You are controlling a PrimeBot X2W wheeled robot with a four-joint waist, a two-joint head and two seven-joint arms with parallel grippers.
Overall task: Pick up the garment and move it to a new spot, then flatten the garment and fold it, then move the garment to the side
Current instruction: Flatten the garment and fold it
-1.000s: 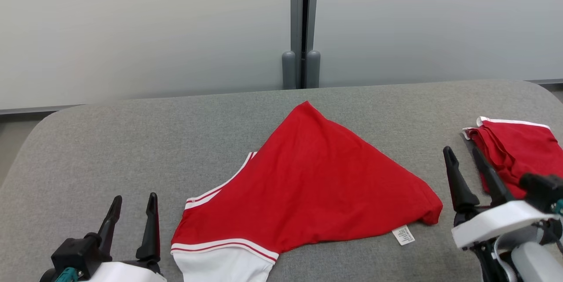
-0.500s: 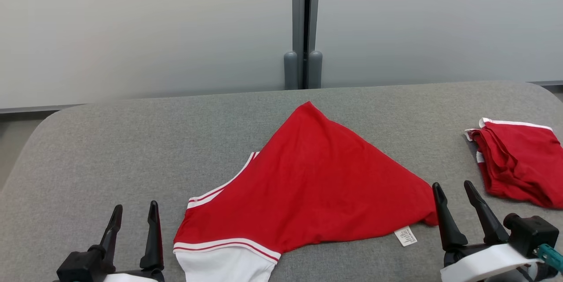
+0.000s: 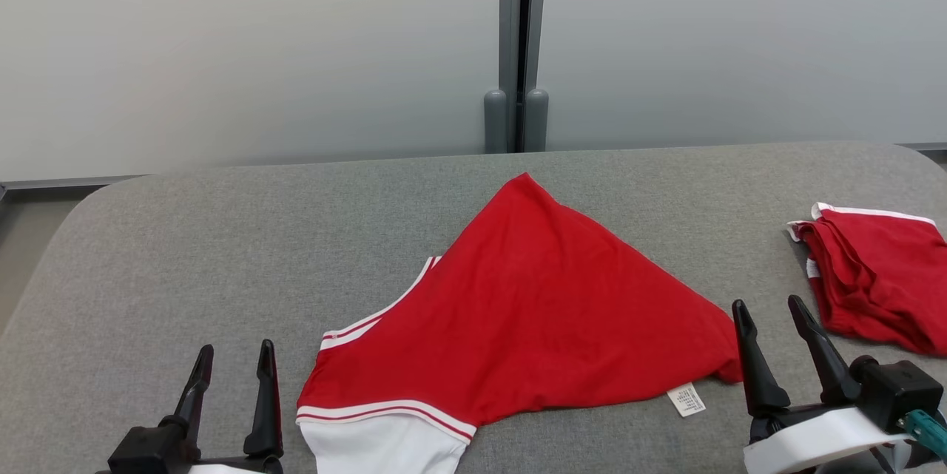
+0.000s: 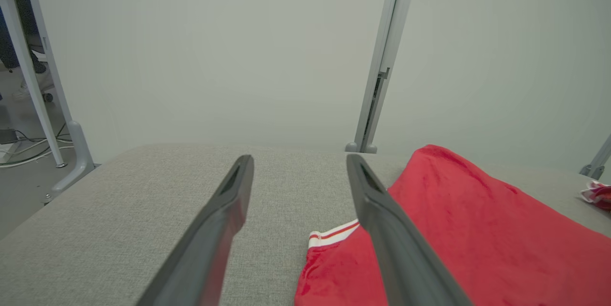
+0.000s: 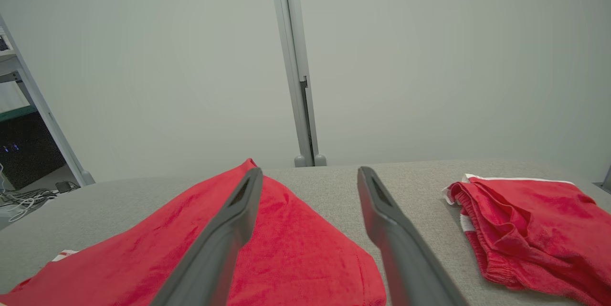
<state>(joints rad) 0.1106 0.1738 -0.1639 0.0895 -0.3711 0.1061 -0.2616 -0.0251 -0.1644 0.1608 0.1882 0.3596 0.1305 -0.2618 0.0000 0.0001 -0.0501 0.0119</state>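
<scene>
Garment (image 3: 533, 311), red with white striped trim, lies spread in a rough triangle on the grey upholstered table (image 3: 222, 237), its peak toward the wall. A white care label (image 3: 686, 400) sticks out at the near right corner.

In the head view the left gripper (image 3: 236, 348) sits just beside the garment's white-banded near end, jaws apart and empty. The right gripper (image 3: 766, 304) stands just off the right corner, likewise spread with nothing between its fingers. A second red piece (image 3: 880, 274), bunched, lies farther right, apart from the first.

In the left wrist view, parted fingers hang over bare grey cloth, with the striped edge between them, against the right finger.

In the right wrist view, parted fingers frame the garment's right slope, and the bunched piece, shorts perhaps, lies off to the right.
</scene>
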